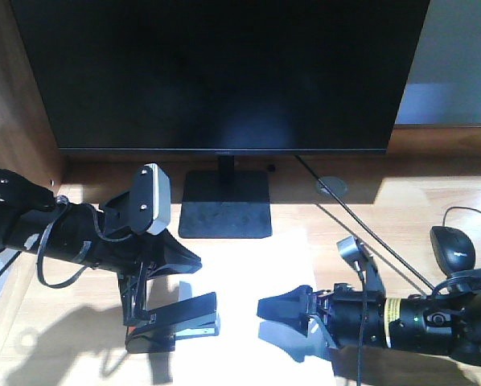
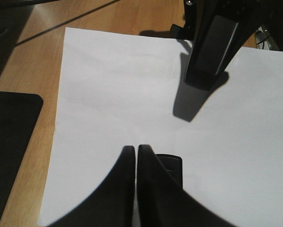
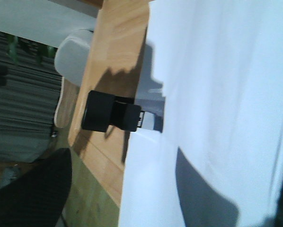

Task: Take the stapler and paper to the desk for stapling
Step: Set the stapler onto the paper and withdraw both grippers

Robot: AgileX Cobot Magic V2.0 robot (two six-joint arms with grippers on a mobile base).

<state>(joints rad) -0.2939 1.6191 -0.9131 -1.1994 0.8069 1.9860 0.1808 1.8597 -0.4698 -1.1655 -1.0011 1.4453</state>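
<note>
A light wood table (image 1: 401,201) carries a white paper (image 1: 248,265) lying flat near its front edge, before a monitor (image 1: 224,72) on a black stand (image 1: 224,205). Glare washes out the sheet's edges in the front view. The black stapler (image 1: 176,322) sits at the paper's left front part, mouth toward the sheet; in the right wrist view it bites the paper's edge (image 3: 115,113), its back end off the sheet over bare wood. Its colored patch is hard to make out. The left claw (image 1: 136,310) hangs above the stapler; its fingers (image 2: 129,189) are pressed together in the left wrist view, holding nothing. The right claw (image 1: 277,322) hovers low over the paper's right front part, fingers spread, holding nothing. A black mouse (image 1: 454,248) lies by the right edge, with its cable. The right arm is cut off by the frame.
</note>
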